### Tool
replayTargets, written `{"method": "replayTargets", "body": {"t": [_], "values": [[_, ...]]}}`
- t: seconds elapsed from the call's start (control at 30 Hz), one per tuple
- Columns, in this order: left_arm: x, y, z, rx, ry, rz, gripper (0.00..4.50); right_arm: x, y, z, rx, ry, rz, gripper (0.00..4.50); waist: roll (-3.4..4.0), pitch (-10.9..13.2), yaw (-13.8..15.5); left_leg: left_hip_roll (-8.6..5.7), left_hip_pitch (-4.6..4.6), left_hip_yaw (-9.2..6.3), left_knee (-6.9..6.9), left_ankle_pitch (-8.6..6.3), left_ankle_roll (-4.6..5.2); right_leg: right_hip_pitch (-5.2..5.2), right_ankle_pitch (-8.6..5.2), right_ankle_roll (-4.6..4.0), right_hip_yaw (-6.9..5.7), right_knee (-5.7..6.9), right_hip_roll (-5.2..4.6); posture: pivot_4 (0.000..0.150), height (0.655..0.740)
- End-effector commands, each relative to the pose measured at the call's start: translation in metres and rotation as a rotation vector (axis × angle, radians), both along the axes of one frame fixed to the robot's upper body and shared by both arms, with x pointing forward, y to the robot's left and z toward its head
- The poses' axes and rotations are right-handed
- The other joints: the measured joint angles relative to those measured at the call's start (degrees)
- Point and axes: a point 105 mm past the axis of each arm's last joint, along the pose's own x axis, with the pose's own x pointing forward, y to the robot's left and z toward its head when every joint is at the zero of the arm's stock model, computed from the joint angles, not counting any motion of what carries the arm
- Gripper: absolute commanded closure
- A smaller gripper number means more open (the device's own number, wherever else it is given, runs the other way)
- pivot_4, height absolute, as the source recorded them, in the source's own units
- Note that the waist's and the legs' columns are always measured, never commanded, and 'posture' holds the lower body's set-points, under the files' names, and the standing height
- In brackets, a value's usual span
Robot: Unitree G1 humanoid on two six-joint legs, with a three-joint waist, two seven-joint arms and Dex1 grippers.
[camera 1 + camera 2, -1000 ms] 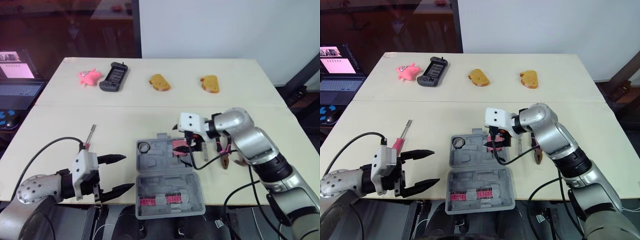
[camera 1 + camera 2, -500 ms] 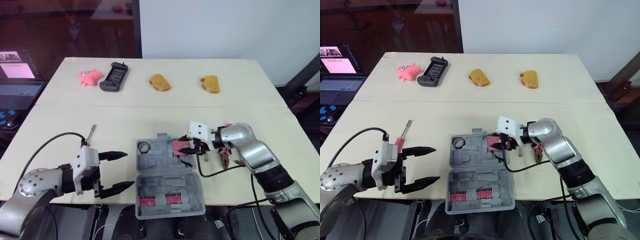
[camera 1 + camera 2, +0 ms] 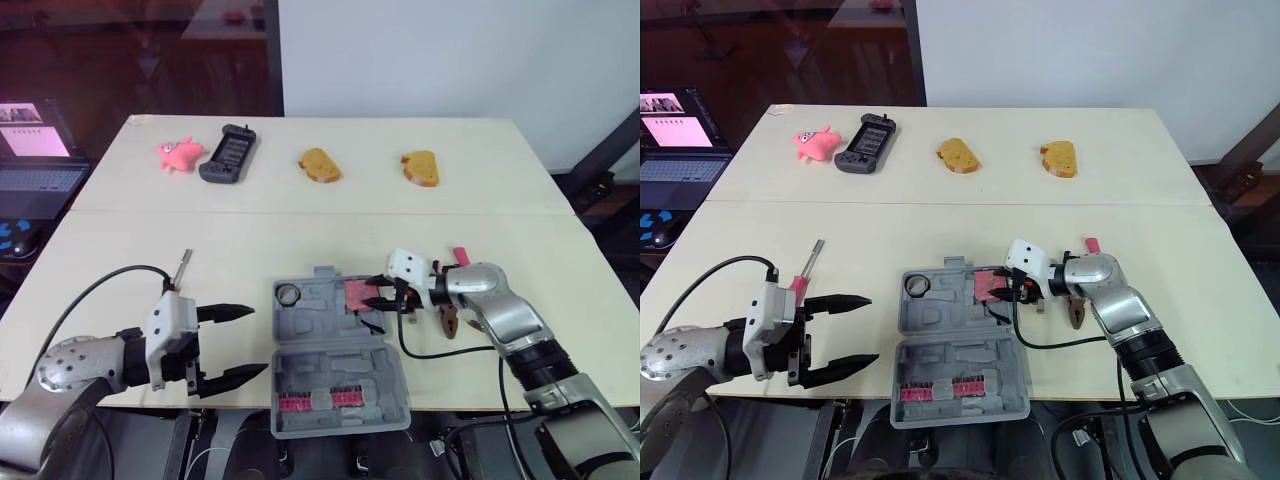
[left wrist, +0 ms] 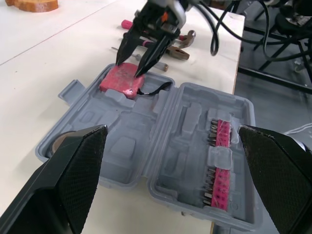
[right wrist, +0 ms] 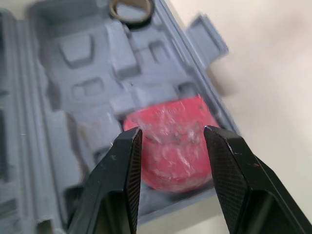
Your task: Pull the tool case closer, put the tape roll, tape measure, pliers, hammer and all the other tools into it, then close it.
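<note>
While the right tool point(image 5: 171, 136) hangs over the open tool case point(image 3: 320, 330), its two fingers stand apart on either side of the red tape measure point(image 4: 122, 80), which lies in the case's far right pocket; whether they touch it cannot be told. The tape roll point(image 3: 288, 294) sits in the far left pocket. Pliers point(image 3: 447, 322) lie on the surface point(image 3: 250, 240) just right of the case. The left tool point(image 3: 257, 342) hovers wide open and empty beside the case's left side, with a pink-handled screwdriver point(image 3: 178, 275) just beyond it.
</note>
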Motion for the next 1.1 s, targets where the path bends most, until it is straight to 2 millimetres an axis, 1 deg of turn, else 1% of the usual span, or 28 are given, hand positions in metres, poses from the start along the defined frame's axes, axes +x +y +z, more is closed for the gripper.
{"method": "replayTargets", "body": {"t": [0.03,0.1,0.33,0.4,0.47,0.53,0.63,0.67,0.73,0.8,0.9,0.97,1.0,1.07,1.1], "values": [[0.000,0.001,0.007,0.001,-0.023,-0.010,0.00,0.002,-0.005,-0.014,-0.009,0.015,-0.029,2.37,0.00,0.0,0.0,0.00,0.00,0.00,0.00,0.00,0.00,0.00,0.00,0.00,0.00,0.00,0.00,0.150,0.7188],[0.000,0.001,0.007,0.004,-0.024,-0.009,0.00,0.001,-0.008,-0.025,-0.019,0.042,-0.038,2.37,-0.02,0.0,0.0,0.00,0.05,-0.01,0.00,0.00,0.00,0.06,0.00,0.00,0.00,0.00,0.01,0.150,0.7188],[0.000,0.002,0.007,0.009,-0.022,-0.007,0.00,-0.006,-0.012,-0.052,-0.004,0.142,-0.058,2.37,-0.12,-0.2,-0.1,0.03,0.26,-0.04,-0.01,0.01,-0.02,0.27,-0.01,-0.01,0.00,-0.01,0.04,0.150,0.7188],[0.000,0.003,0.007,0.010,-0.020,-0.007,0.00,-0.005,-0.013,-0.055,-0.001,0.155,-0.071,2.37,-0.17,-0.2,-0.1,0.05,0.34,-0.05,-0.02,0.01,-0.03,0.35,-0.01,-0.01,0.00,-0.01,0.04,0.150,0.7188],[0.000,0.003,0.007,0.011,-0.018,-0.006,0.00,-0.002,-0.012,-0.052,0.019,0.146,-0.075,2.37,-0.21,-0.3,-0.1,0.08,0.52,-0.05,-0.04,-0.02,0.00,0.35,-0.02,-0.02,0.00,-0.03,0.03,0.150,0.7188],[0.001,0.004,0.006,0.010,-0.015,-0.003,0.00,0.002,-0.010,-0.042,0.061,0.116,-0.077,2.37,-0.21,-0.3,-0.1,0.09,0.74,-0.05,-0.09,-0.13,0.17,0.48,-0.02,-0.03,0.00,-0.08,0.00,0.150,0.7188],[0.002,0.007,0.005,0.009,-0.009,0.010,0.00,0.011,-0.006,-0.017,0.120,-0.014,-0.062,2.37,-0.18,-0.2,-0.1,0.12,0.83,-0.05,-0.12,-0.18,0.23,0.56,-0.03,-0.06,0.00,-0.08,-0.05,0.150,0.7188],[0.002,0.007,0.004,0.008,-0.008,0.013,0.00,0.012,-0.007,-0.013,0.130,-0.037,-0.062,2.37,-0.15,-0.2,-0.1,0.12,0.83,-0.05,-0.13,-0.18,0.23,0.55,-0.03,-0.06,0.00,-0.08,-0.06,0.150,0.7188],[0.005,0.013,0.003,0.002,-0.006,0.045,0.00,0.012,-0.008,0.006,0.198,-0.081,-0.065,2.37,-0.08,-0.2,-0.1,0.11,0.80,-0.03,-0.14,-0.18,0.23,0.51,-0.03,-0.05,0.01,-0.08,-0.08,0.150,0.7188],[0.009,0.023,0.001,0.002,-0.003,0.087,0.00,0.010,-0.013,0.025,0.243,-0.122,-0.075,2.37,0.02,-0.1,0.0,0.11,0.74,-0.01,-0.14,-0.18,0.23,0.51,-0.03,-0.05,0.01,-0.08,-0.11,0.150,0.7188],[0.017,0.043,-0.005,0.004,-0.009,0.198,0.00,0.006,-0.028,0.053,0.296,-0.165,-0.125,1.59,0.08,-0.1,0.0,0.10,0.63,0.00,-0.14,-0.17,0.23,0.55,-0.02,-0.04,0.02,-0.07,-0.12,0.150,0.7188],[0.022,0.064,-0.009,0.019,-0.033,0.295,0.00,0.002,-0.047,0.070,0.308,-0.214,-0.183,0.66,0.08,-0.1,0.0,0.10,0.61,0.00,-0.15,-0.18,0.25,0.48,-0.03,-0.05,0.02,-0.07,-0.13,0.150,0.7188],[0.022,0.077,-0.009,0.010,-0.040,0.351,0.00,-0.001,-0.062,0.077,0.305,-0.240,-0.229,0.10,0.07,-0.1,0.1,0.11,0.61,0.00,-0.16,-0.20,0.26,0.33,-0.03,-0.05,0.02,-0.07,-0.13,0.150,0.7188],[0.019,0.107,-0.009,0.011,-0.058,0.460,0.00,-0.010,-0.099,0.088,0.292,-0.284,-0.338,0.04,0.06,-0.1,0.2,0.10,0.59,0.00,-0.16,-0.25,0.34,0.27,-0.04,-0.07,0.01,-0.12,-0.16,0.150,0.7188],[0.018,0.116,-0.008,0.008,-0.065,0.491,0.00,-0.013,-0.110,0.090,0.288,-0.293,-0.370,0.04,0.05,-0.1,0.3,0.10,0.59,0.00,-0.17,-0.28,0.38,0.28,-0.05,-0.08,0.01,-0.16,-0.17,0.150,0.7188]]}}
